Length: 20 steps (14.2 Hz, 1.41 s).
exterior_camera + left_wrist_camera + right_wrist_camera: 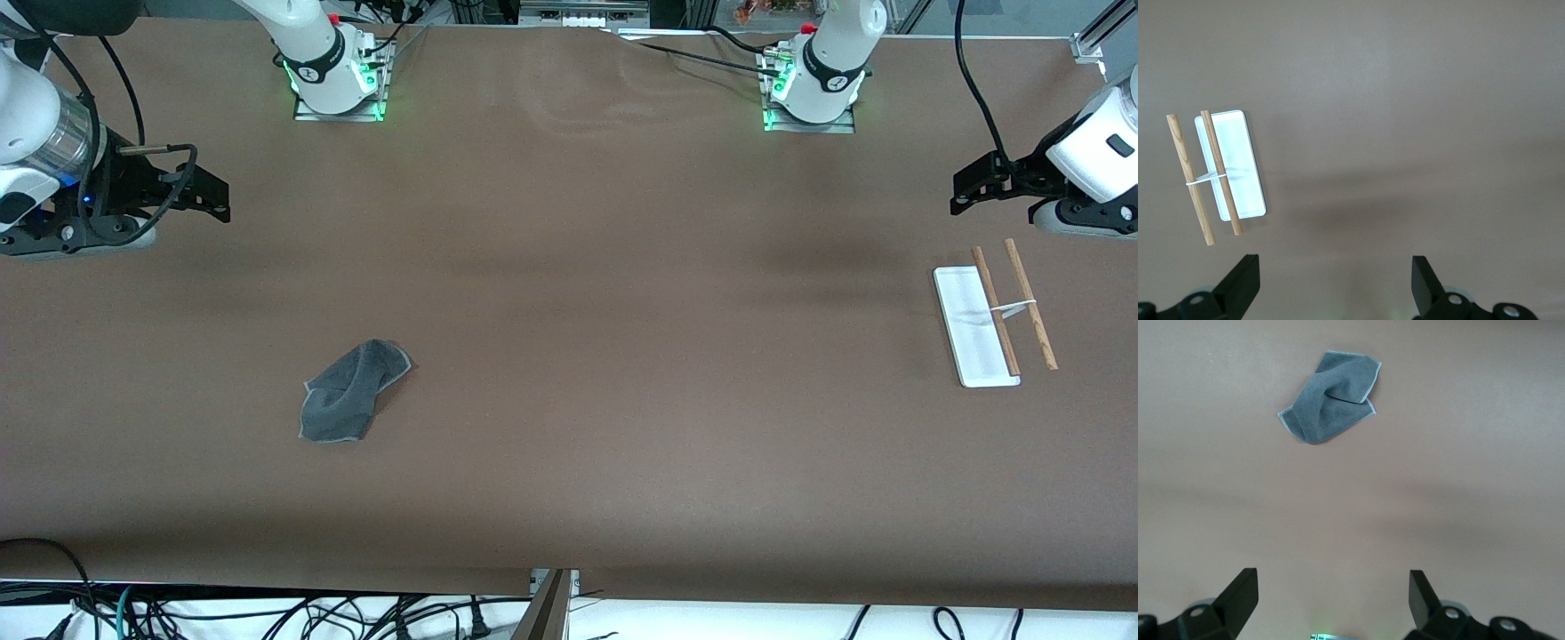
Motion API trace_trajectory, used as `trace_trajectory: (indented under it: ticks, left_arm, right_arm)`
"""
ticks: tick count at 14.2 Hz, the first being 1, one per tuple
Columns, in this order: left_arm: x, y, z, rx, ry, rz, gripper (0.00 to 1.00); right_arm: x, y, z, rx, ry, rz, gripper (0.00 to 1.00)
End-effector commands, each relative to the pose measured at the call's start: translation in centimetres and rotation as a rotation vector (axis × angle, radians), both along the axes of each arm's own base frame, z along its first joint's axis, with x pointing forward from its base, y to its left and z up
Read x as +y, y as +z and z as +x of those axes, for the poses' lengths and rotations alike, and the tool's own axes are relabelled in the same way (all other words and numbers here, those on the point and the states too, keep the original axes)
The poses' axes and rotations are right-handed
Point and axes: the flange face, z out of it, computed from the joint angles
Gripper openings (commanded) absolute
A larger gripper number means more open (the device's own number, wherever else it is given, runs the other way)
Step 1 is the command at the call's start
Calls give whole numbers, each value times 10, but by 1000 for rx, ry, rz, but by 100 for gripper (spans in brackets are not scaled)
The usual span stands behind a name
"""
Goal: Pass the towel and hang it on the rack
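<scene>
The towel [351,393] lies crumpled on the brown table, dark grey side up with a light stitched edge, toward the right arm's end. It also shows in the right wrist view [1330,400]. The rack [969,329] lies toward the left arm's end: a flat white base with two wooden rods [1031,302] joined by a white crosspiece. It also shows in the left wrist view [1238,167]. My right gripper [222,200] hangs open and empty above the table, apart from the towel [1331,600]. My left gripper [958,194] hangs open and empty near the rack [1336,283].
The two arm bases [338,84] [809,93] stand at the table's edge farthest from the front camera. Cables [267,613] hang below the table's near edge. A black cable [973,80] runs to the left arm.
</scene>
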Motion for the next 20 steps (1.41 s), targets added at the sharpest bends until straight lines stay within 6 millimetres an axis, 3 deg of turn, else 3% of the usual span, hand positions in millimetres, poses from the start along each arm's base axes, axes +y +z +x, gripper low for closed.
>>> trace_trajectory:
  ticks: [1,17,20]
  left_arm:
    - [2,7,3,6,5,14,100]
    - [2,7,3,6,5,14,100]
    - [2,7,3,6,5,14,100]
  right_arm:
    - [-1,8,-8,-1,5,7,100]
    - [-1,8,-8,0,3,9,100]
    - [1,-1,-4,9,-11,7,100]
